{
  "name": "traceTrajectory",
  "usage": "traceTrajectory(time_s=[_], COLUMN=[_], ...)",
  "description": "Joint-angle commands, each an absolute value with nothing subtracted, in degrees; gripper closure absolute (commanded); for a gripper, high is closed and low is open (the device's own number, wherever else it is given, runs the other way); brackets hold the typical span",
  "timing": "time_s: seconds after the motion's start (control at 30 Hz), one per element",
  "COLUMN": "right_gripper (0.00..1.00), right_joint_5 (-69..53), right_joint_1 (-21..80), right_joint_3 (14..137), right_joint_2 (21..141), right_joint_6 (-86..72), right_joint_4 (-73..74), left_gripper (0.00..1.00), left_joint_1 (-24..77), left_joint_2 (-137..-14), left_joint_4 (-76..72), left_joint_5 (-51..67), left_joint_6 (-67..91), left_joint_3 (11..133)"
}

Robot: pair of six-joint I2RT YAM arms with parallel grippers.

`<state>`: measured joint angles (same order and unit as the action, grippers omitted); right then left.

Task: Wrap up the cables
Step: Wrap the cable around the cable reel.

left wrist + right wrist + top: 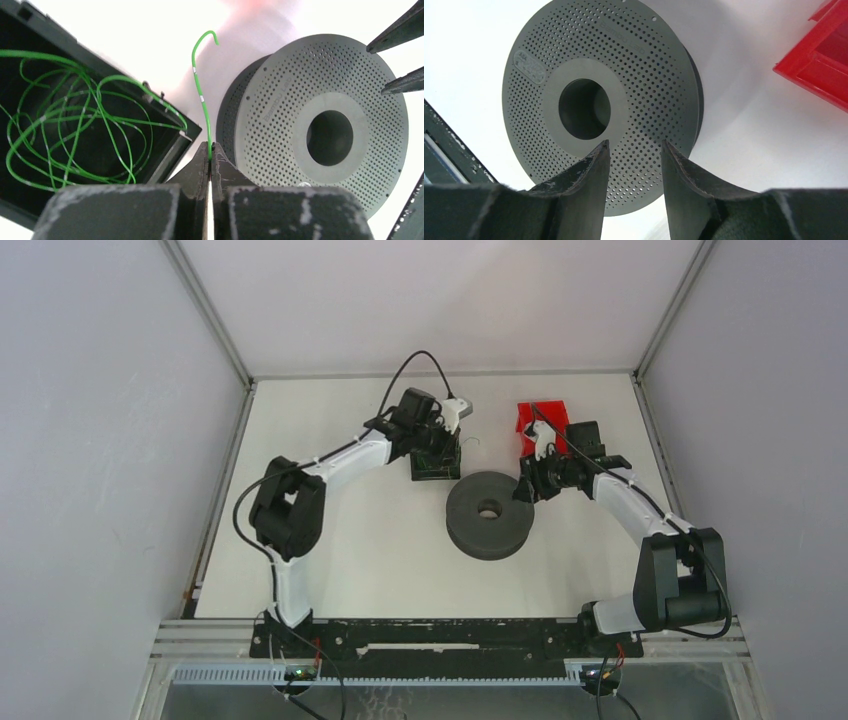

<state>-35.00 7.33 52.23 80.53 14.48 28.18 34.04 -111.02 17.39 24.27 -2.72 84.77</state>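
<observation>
Thin bright green cables (75, 125) lie in loose loops inside a black box (165, 150) at the left of the left wrist view. One green cable (200, 90) rises from the tips of my left gripper (210, 146), which is shut on it; its free end curls into a small hook. A grey perforated spool (280, 125) lies flat just right of that gripper. My right gripper (634, 142) is open over the right edge of the spool (649, 75), with nothing between its fingers. No orange-tan cable shows.
A red bin (540, 418) stands behind the right gripper, also seen as the red bin (819, 55) at the right wrist view's upper right. The black box (435, 465) sits left of the spool (488, 515). Grey walls enclose the white table (350, 560).
</observation>
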Motion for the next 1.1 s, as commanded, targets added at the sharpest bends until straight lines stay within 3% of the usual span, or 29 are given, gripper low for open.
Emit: traceTrajectory(time_s=[0.0,0.2,0.37,0.53,0.83,1.07], right_gripper=[0.5,0.49,0.46,0.42,0.39,0.43], right_joint_5=[-31.9,-33.2,-44.0,-44.3,-44.3,-44.3], right_joint_1=[7.5,6.4,3.5,4.3,5.7,6.8], right_joint_3=[54.4,54.5,54.5,55.7,59.9,61.0], right_joint_2=[80.5,79.8,81.2,84.0,90.4,92.2], right_joint_6=[15.7,15.8,17.2,21.6,32.3,37.2], right_joint_4=[27.1,22.3,10.6,1.8,0.0,0.1], left_gripper=[1.0,1.0,1.0,1.0,1.0,1.0], left_joint_1=[35.3,36.6,36.7,36.7,36.7,36.7], left_joint_2=[-114.1,-120.5,-124.6,-127.3,-128.5,-128.8], left_joint_4=[23.1,26.8,28.0,29.2,30.1,30.7], left_joint_5=[25.8,26.9,33.0,36.8,41.0,42.8], left_joint_6=[-9.1,-10.7,-11.5,-12.2,-12.9,-13.5], left_joint_3=[94.7,104.2,110.1,113.8,114.5,114.4])
